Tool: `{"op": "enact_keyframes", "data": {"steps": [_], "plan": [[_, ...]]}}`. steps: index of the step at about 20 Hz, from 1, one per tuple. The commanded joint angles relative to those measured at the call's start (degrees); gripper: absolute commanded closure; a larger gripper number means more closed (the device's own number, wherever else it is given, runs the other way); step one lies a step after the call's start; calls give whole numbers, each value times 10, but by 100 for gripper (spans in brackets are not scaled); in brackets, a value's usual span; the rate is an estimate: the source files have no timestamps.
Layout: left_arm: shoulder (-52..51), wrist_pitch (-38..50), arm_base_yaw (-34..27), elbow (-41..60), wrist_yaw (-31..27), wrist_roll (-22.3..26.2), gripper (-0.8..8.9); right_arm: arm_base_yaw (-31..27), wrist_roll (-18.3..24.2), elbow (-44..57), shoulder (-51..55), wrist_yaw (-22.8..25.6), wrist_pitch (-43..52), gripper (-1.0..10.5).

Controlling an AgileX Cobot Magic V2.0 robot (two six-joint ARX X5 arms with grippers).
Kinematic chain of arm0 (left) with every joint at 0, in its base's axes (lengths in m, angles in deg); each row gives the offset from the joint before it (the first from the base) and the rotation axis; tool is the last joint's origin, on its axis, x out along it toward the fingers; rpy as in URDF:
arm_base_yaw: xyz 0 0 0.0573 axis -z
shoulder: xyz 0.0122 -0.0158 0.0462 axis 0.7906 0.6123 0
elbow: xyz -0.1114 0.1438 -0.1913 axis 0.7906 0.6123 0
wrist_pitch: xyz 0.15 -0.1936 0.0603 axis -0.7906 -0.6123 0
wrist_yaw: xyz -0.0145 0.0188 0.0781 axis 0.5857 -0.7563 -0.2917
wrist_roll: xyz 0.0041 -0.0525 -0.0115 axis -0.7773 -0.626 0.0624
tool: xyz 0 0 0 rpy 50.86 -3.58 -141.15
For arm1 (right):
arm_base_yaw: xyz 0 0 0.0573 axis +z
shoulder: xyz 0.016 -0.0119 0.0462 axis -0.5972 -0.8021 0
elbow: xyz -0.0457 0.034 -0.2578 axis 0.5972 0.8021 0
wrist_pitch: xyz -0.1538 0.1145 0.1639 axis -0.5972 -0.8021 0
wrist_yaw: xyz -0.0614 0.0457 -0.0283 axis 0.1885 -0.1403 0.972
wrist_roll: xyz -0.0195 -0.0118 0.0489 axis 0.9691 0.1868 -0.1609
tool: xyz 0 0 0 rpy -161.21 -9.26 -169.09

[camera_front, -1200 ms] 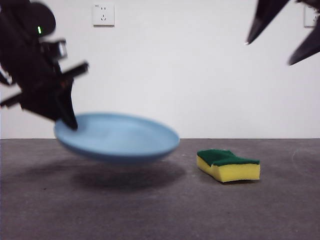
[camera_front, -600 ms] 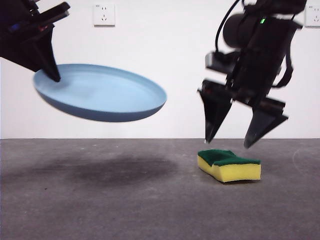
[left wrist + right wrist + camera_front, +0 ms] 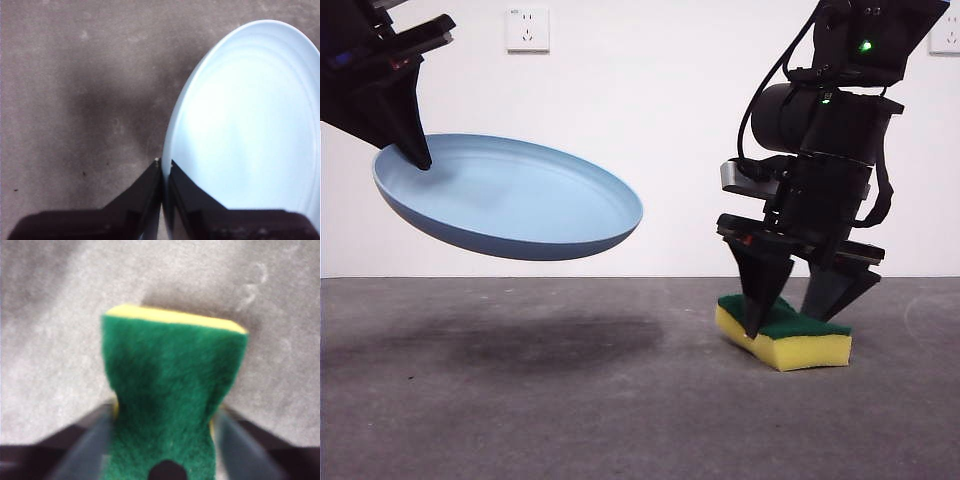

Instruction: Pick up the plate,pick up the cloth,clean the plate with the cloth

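Left claw (image 3: 164, 167) gripping raised plate (image 3: 250, 130); right claw (image 3: 162, 437) astride sponge (image 3: 170, 400).

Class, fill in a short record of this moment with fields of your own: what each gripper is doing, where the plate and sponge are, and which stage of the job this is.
left gripper: shut on the plate's rim
plate: light blue, held tilted above the table
right gripper: down over the sponge, one jaw on either side, not yet closed
sponge: on the table, green layer up
stage: plate lifted; sponge not yet picked up; no wiping yet
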Motion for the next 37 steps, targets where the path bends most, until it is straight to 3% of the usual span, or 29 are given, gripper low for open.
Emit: {"op": "enact_keyframes", "data": {"steps": [1, 3, 7, 10, 14, 17, 20, 26, 29, 32, 34, 37], "plan": [[1, 2, 2, 4, -1, 5, 820, 1, 5, -1, -5, 3, 0, 962], [1, 2, 2, 4, -9, 5, 820, 2, 2, -1, -4, 3, 0, 959], [12, 8, 3, 4, -48, 6, 820, 10, -45, -1, 34, -5, -3, 959], [27, 15, 5, 4, -48, 5, 820, 40, -67, -1, 99, -45, -7, 959], [32, 22, 33, 4, -45, -12, 820, 100, -83, -1, 170, -46, 18, 959], [31, 21, 70, 4, -15, -15, 820, 138, -93, -1, 177, -37, 56, 959], [31, 23, 112, 4, 7, -28, 820, 165, -96, -1, 164, 18, 84, 959], [31, 54, 137, 4, 52, -42, 820, 182, -97, -1, 155, 11, 104, 959], [31, 86, 135, 4, 54, -60, 821, 193, -97, -1, 155, -32, 76, 959], [31, 109, 128, 4, 55, -76, 820, 202, -90, -1, 155, -26, -11, 959], [31, 108, 127, 4, 56, -76, 821, 205, -90, -1, 157, 31, -85, 959], [31, 92, 127, 4, 62, -75, 820, 205, -93, -1, 161, 264, -128, 959]]}}
